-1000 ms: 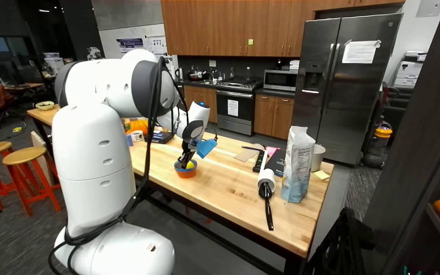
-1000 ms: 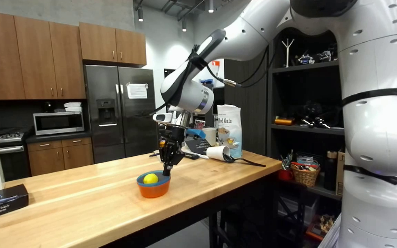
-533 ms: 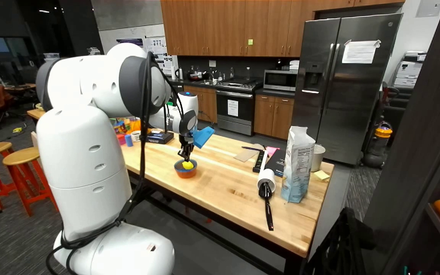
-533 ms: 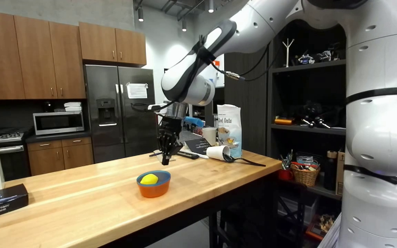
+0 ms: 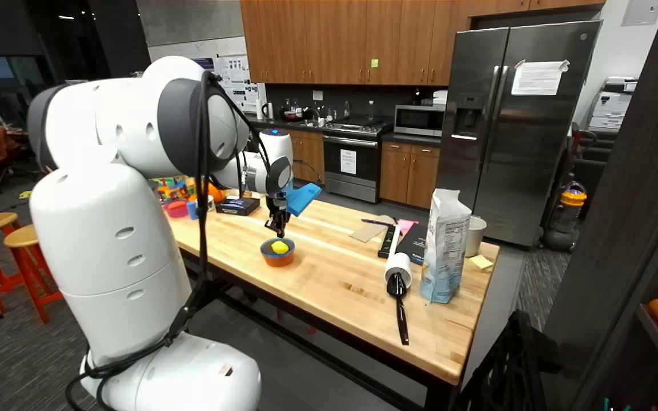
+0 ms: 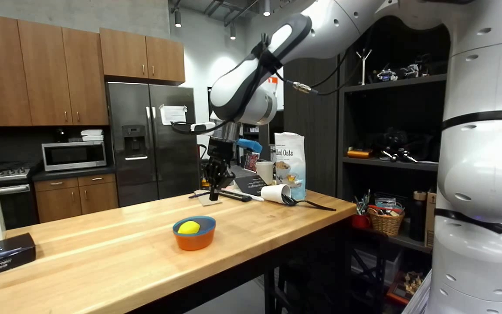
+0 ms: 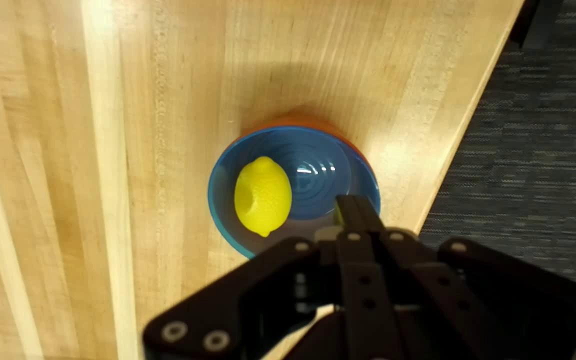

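"One gripper (image 7: 360, 212), pressed together on nothing as far as I can tell, hanging above the bowl (image 7: 313, 170) and not touching it. What step would you call this?"

"I'd say an empty-handed hover. The lemon (image 7: 263, 196) lies in the bowl, off to one side. A grab from here would call for spreading the gripper, then lining it up."

"Head count?"

"One lemon, one bowl (blue inside, orange outside). Farther along the worktop (image 6: 116, 261): one oats bag (image 6: 290, 150), upright, one white cup (image 6: 272, 193), tipped over."
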`<action>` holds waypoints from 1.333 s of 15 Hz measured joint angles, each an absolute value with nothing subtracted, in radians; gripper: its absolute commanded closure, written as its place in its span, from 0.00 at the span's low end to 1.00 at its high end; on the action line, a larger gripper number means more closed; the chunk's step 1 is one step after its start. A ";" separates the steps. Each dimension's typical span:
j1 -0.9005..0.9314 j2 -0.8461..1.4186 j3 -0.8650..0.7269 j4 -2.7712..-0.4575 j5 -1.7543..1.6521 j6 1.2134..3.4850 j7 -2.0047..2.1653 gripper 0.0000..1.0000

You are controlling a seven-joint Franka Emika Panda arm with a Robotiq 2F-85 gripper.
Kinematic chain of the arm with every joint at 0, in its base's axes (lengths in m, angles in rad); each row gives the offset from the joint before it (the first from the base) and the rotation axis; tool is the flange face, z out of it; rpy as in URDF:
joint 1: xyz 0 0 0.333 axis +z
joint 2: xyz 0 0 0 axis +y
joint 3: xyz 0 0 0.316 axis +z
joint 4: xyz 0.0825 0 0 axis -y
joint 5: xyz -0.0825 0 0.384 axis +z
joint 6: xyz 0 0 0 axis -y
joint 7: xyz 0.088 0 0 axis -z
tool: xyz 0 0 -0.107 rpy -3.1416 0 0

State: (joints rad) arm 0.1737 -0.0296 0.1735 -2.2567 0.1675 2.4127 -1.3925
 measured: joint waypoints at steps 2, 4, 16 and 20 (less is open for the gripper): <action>0.176 -0.062 0.175 -2.276 0.153 2.389 -1.366 0.74; 0.183 -0.106 0.176 -2.303 0.118 2.370 -1.334 0.68; 0.094 -0.080 0.119 -2.287 -0.366 2.380 -1.060 0.00; 0.116 -0.087 0.129 -2.292 -0.354 2.343 -1.047 0.00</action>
State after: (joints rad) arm 0.1165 -0.0870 0.1290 -2.2920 -0.3540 2.3434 -1.0468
